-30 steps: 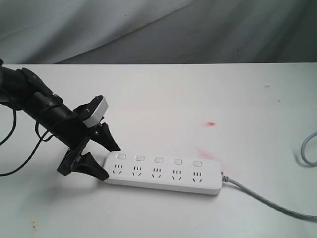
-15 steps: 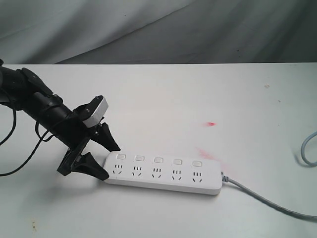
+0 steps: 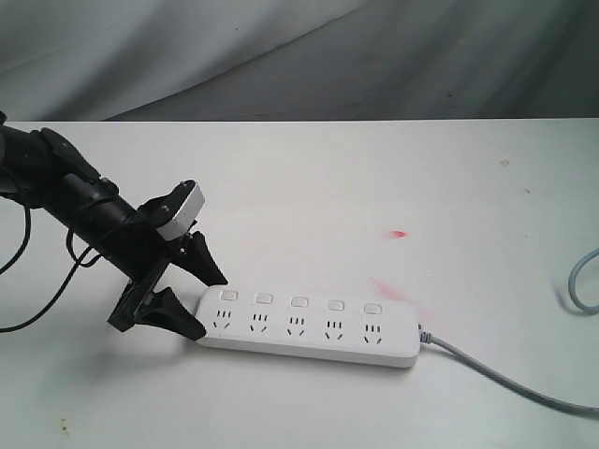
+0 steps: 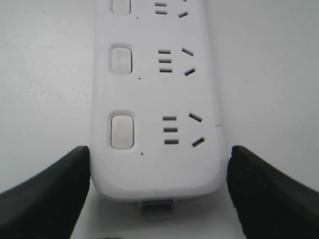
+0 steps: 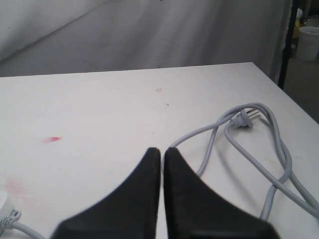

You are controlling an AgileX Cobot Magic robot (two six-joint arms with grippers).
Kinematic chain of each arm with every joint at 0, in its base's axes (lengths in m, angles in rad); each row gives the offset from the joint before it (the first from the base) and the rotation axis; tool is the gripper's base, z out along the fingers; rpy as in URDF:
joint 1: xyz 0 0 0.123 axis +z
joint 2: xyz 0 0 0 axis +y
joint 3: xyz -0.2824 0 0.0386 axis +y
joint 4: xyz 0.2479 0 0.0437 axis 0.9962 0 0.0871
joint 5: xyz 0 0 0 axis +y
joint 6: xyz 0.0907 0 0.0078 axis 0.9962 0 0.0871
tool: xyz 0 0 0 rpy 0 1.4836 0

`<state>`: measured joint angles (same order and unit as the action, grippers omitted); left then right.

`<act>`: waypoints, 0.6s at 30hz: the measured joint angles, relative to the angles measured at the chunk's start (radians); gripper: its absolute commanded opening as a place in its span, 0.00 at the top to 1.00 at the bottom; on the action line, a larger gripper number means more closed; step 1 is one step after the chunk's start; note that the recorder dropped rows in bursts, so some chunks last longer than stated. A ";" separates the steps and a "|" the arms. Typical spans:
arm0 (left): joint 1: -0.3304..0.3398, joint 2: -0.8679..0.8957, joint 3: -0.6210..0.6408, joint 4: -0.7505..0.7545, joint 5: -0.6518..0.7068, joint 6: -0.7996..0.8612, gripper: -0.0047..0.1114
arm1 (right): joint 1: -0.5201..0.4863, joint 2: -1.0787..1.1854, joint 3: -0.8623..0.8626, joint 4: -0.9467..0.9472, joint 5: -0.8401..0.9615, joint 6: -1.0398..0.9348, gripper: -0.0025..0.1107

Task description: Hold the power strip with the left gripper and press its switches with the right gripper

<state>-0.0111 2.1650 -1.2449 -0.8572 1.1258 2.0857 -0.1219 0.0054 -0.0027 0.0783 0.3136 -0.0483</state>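
Note:
The white power strip (image 3: pixel 309 329) lies flat on the table (image 3: pixel 309 178) near the front, its five switches (image 3: pixel 299 302) in a row above the sockets. My left gripper (image 3: pixel 208 306) straddles the strip's left end, one black finger against each long side. In the left wrist view the strip (image 4: pixel 154 94) fills the gap between the fingers (image 4: pixel 55 194), and the nearest switch (image 4: pixel 122 132) lies just beyond them. My right gripper (image 5: pixel 162 150) is shut on nothing, hangs above the table far from the switches, and is out of the exterior view.
The grey cable (image 3: pixel 505 379) runs off the strip's right end and loops on the table's right side (image 5: pixel 239 144), ending in a plug (image 5: pixel 246 118). Red smears (image 3: pixel 400 233) mark the tabletop. A grey cloth backdrop (image 3: pixel 299 56) hangs behind the table's far edge.

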 measured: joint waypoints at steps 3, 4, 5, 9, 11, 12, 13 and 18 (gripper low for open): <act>0.000 0.000 0.000 0.000 0.000 0.000 0.54 | 0.000 0.000 0.000 0.000 0.000 0.000 0.95; 0.000 0.000 0.000 0.000 0.000 0.000 0.54 | 0.000 0.000 0.000 0.000 0.000 0.000 0.95; 0.000 0.000 0.000 0.000 0.000 0.000 0.54 | 0.000 0.000 0.000 0.000 0.000 0.000 0.95; 0.000 0.000 0.000 0.000 0.000 0.000 0.54 | 0.000 0.000 0.000 0.000 0.000 0.000 0.95; 0.000 0.000 0.000 0.000 0.000 0.000 0.53 | 0.000 0.000 0.000 0.000 0.000 0.000 0.95; 0.000 0.000 0.000 0.000 0.000 0.000 0.51 | 0.000 0.000 0.000 0.000 0.000 0.000 0.95; 0.000 0.000 0.000 0.000 0.000 0.000 0.47 | 0.000 0.000 0.000 0.000 0.000 0.000 0.95; 0.000 0.000 0.000 0.000 -0.002 0.000 0.19 | 0.000 0.000 0.000 0.000 0.000 0.000 0.95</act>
<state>-0.0111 2.1650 -1.2449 -0.8572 1.1234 2.0857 -0.1219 0.0054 -0.0027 0.0783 0.3136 -0.0483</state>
